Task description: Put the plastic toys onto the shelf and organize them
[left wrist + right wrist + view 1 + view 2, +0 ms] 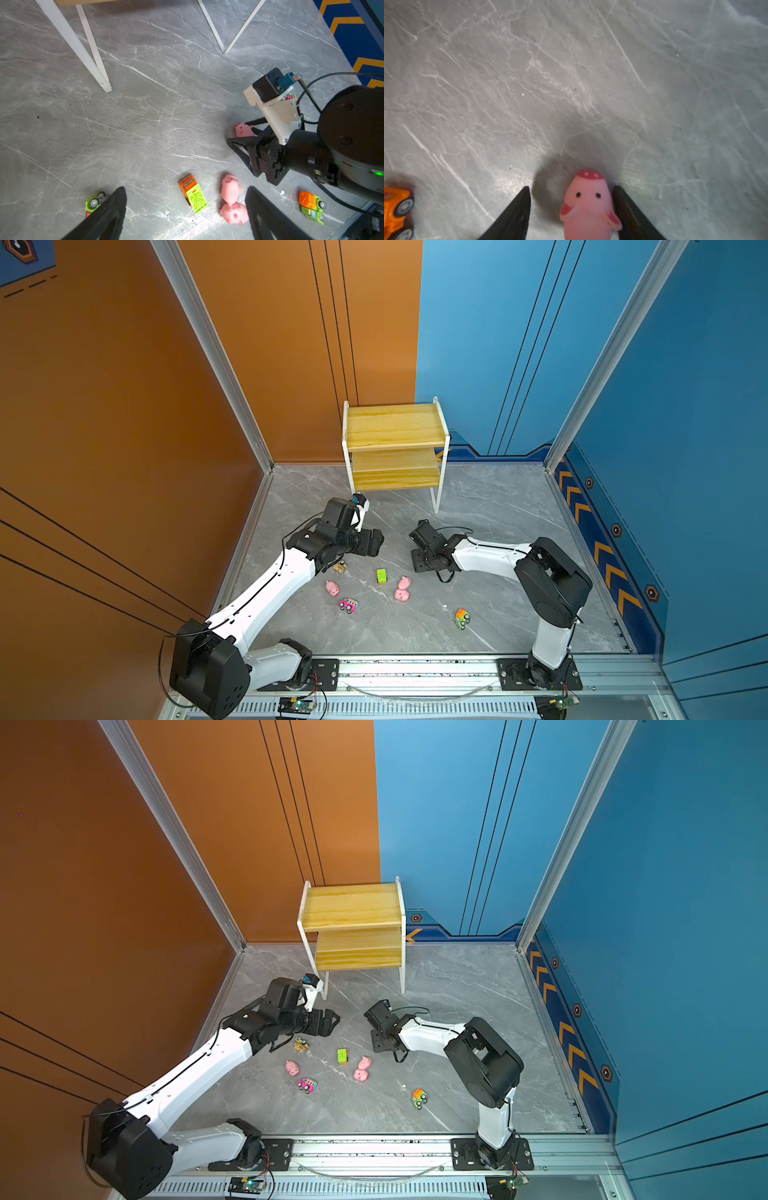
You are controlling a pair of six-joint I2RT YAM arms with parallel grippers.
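Your right gripper (571, 186) stands parted around a pink pig (588, 207): one finger (627, 209) touches the pig's side, the other is clear of it with a strip of the grey marbled tabletop (544, 218) showing between, so nothing is clamped. That pig rests on the tabletop. Your left gripper (186, 187) is spread wide and empty, hovering over the tabletop; through its gap you see an orange-and-green truck (192, 194) and a pair of pigs (229, 190) lying touching each other, while a green vehicle (94, 202) shows partly behind one of its fingers (110, 209). In both top views a lone pig (331, 588) and a pink car (348, 605) lie near each other beside the left arm (270, 585), and a green-and-orange vehicle (462, 619) sits well apart from them, nearer the base of the right arm (490, 558). The shelf (395, 425) stands at the back against the wall (374, 344), well apart from every pig and vehicle.
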